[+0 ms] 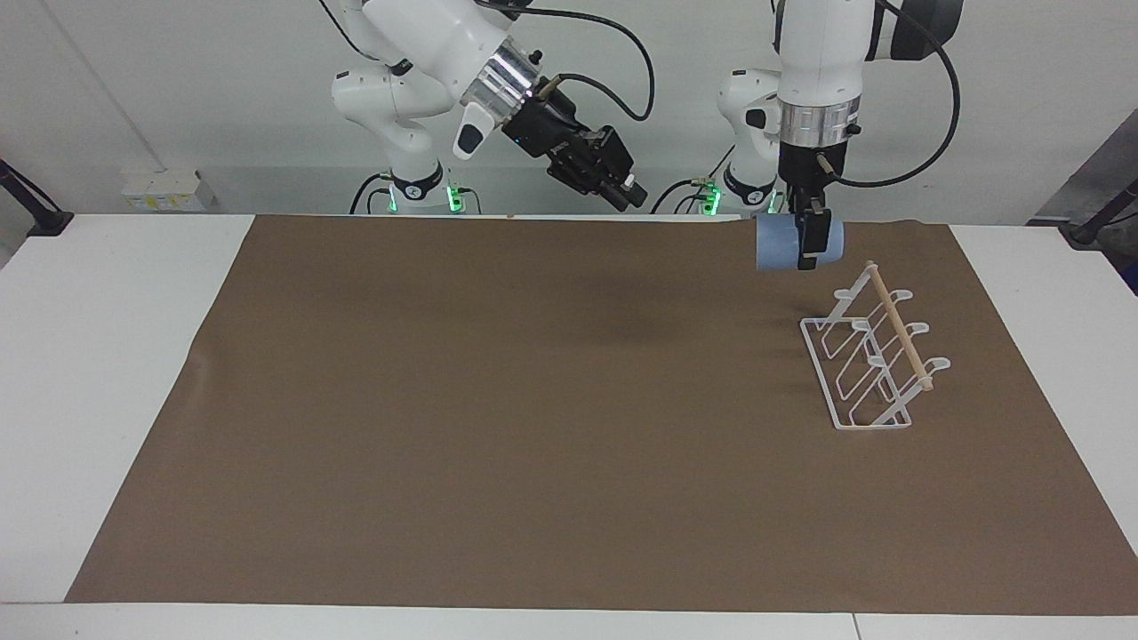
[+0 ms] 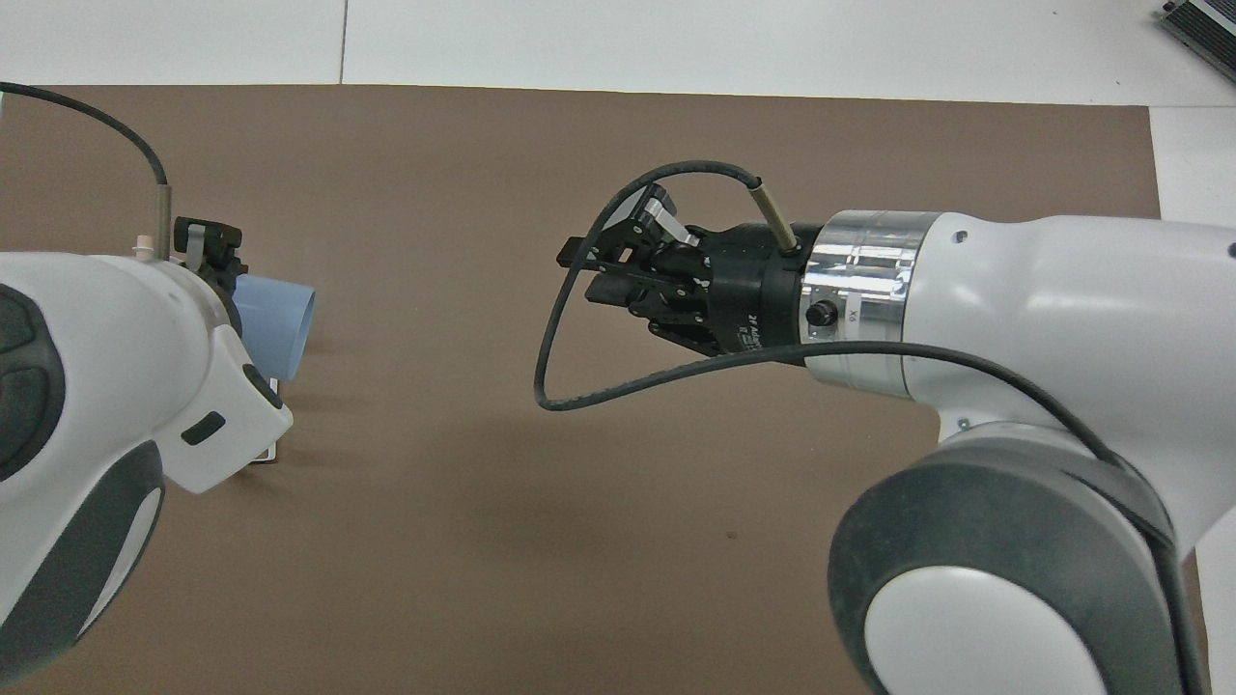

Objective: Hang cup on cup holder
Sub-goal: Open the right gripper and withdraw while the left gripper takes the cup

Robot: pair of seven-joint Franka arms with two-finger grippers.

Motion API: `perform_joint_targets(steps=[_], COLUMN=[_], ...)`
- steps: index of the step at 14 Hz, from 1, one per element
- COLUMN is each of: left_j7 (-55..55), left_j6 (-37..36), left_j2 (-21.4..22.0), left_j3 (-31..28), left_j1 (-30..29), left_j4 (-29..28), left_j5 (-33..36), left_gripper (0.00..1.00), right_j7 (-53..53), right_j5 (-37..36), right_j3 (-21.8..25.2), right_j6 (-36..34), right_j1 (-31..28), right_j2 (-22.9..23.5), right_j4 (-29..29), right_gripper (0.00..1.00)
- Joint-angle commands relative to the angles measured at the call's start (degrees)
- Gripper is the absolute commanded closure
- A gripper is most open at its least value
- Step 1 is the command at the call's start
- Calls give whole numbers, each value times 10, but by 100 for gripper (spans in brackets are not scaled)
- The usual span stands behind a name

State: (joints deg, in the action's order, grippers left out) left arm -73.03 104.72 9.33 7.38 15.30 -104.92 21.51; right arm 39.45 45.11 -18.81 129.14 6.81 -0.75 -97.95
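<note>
The cup [image 1: 773,244], light blue and lying on its side, hangs in the air with my left gripper [image 1: 809,253] shut on it from above. It is over the mat, just off the long side of the cup holder [image 1: 898,331] that faces the mat's middle. The cup holder is a white wire rack with a wooden dowel along its top, standing toward the left arm's end. In the overhead view the cup [image 2: 280,314] pokes out from under the left arm, which hides most of the holder. My right gripper [image 1: 628,191] [image 2: 582,273] hovers over the mat's middle, slightly open and holding nothing.
A brown mat [image 1: 533,400] covers most of the white table [image 1: 107,356]. A black cable loop [image 2: 546,381] hangs from the right wrist. Black clamps [image 1: 36,213] sit at the table's corners nearest the robots.
</note>
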Motion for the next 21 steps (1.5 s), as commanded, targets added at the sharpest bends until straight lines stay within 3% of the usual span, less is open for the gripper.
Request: perform_joint_targets(steps=[1, 4, 6, 11, 15, 18, 21], left_j7=[18, 33, 109, 163, 199, 271, 288], left_j6=[-6, -7, -40, -20, -24, -23, -12], left_j2=[17, 17, 29, 0, -73, -106, -110], left_j3=[-3, -4, 1, 4, 4, 4, 4], left_j1=[-6, -35, -45, -33, -33, -33, -33], left_j4=[-14, -18, -36, -57, -42, -50, -59], left_j5=[50, 52, 58, 201, 334, 367, 380], left_gripper=[100, 100, 100, 100, 100, 100, 100], right_j7=[-104, -217, -303, -457, -487, -485, -484], right_j5=[-14, -81, -109, -217, -268, -301, -327], right_j3=[-3, -3, -3, -1, -1, -1, 12], right_j6=[-27, -79, -120, -219, -255, -281, -321], right_j1=[-31, -57, -76, -117, -133, -131, -136], right_j2=[5, 5, 4, 3, -1, -3, -5], right_j4=[0, 2, 6, 33, 43, 53, 59], right_gripper=[63, 63, 63, 63, 63, 65, 66])
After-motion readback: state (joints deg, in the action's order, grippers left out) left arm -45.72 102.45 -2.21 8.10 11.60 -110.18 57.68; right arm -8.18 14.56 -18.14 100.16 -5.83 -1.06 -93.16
